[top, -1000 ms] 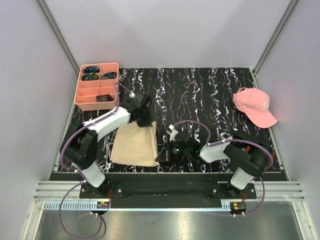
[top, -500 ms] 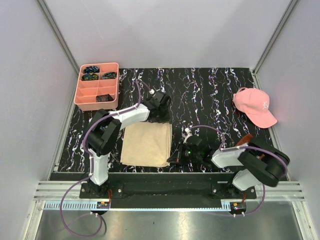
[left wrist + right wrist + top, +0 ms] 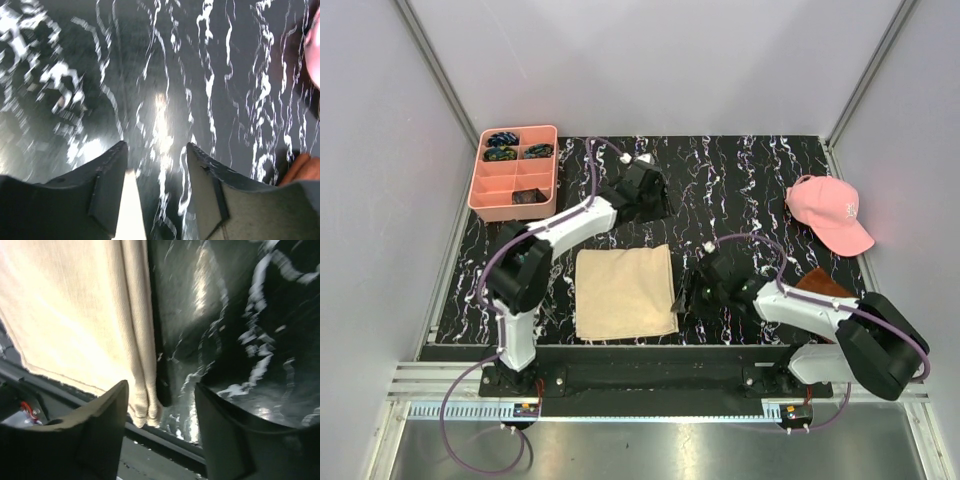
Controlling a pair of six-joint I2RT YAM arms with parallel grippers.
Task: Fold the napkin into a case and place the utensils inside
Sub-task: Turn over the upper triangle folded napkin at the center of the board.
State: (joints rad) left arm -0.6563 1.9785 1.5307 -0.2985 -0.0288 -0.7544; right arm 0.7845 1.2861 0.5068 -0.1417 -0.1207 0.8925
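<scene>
Black worktop (image 3: pixel 760 170) veined in white, closed in by pale walls, seen from above. One napkin (image 3: pixel 625 292) lies flat at about 6 o'clock, a little left of centre and near the front edge. It is plain beige-tan cloth folded to a near-square, with slightly uneven edges. One pink cap (image 3: pixel 830 212) sits at 3 o'clock. One pink divided tray (image 3: pixel 495 212) stands at 10 o'clock. Small dark blue-green items (image 3: pixel 501 139) lie in its far compartments, too small to count, and something dark (image 3: pixel 528 197) sits in a nearer one. One brown square (image 3: pixel 828 284) at 4 o'clock is mostly hidden under the right arm (image 3: pixel 800 305). The left arm (image 3: pixel 565 222) reaches past the napkin's 12 o'clock side, with the left jaws apart from the cloth. The right jaws sit just beside the napkin's 3 o'clock edge; from up here I cannot read their gap.

Left wrist view, blurred: the left jaws stand well apart, with only marbled worktop between the two dark fingers (image 3: pixel 107 190) and nothing held. I cannot identify a pale wedge against one finger's inner face. A pink shape is cut off at the 3 o'clock edge.

Right wrist view: the right jaws are spread wide and grip nothing. The napkin fills the 9-to-12 o'clock part, its weave showing. Its doubled folded edge runs down into the gap between the fingers (image 3: pixel 95 440); I cannot tell whether either finger touches it.
</scene>
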